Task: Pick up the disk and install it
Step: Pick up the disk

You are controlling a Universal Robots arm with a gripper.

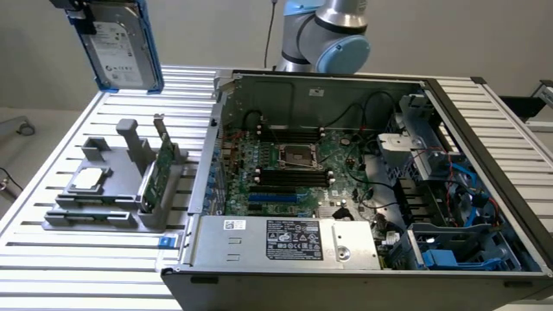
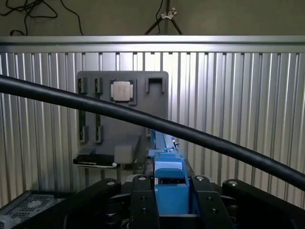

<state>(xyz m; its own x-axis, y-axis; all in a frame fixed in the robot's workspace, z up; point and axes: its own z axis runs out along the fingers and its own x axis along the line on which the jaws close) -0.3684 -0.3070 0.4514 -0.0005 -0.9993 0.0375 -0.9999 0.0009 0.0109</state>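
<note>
While my gripper (image 2: 170, 202) grasps the disk (image 1: 121, 46) by its blue carrier, its fingers (image 2: 141, 198) pressing the plastic from both sides, I hold the disk upright in the air at the far left of the scene, label facing the exterior camera, lifted off the table (image 1: 52, 259). A black cable (image 2: 143, 121) sags across my wrist view.

Below and nearer, at the exterior view's left, the grey holder (image 1: 108, 214) sits on the slatted table. A chip (image 1: 90, 180) lies flat in a recess on its left part. A green card (image 1: 152, 181) stands on edge in a slot along its right side, just beside the case.

Right of the holder, the open case (image 1: 363, 275) lies on its side and takes up the middle and right of the table. Its board (image 1: 294, 172) faces up on the floor of the case. A silver power supply (image 1: 281, 241) fills the near edge. At the near right corner sits a blue bay (image 1: 454, 256), well apart from the disk. Behind the case, at the far side, my arm (image 1: 337, 39) rises out of the picture.
</note>
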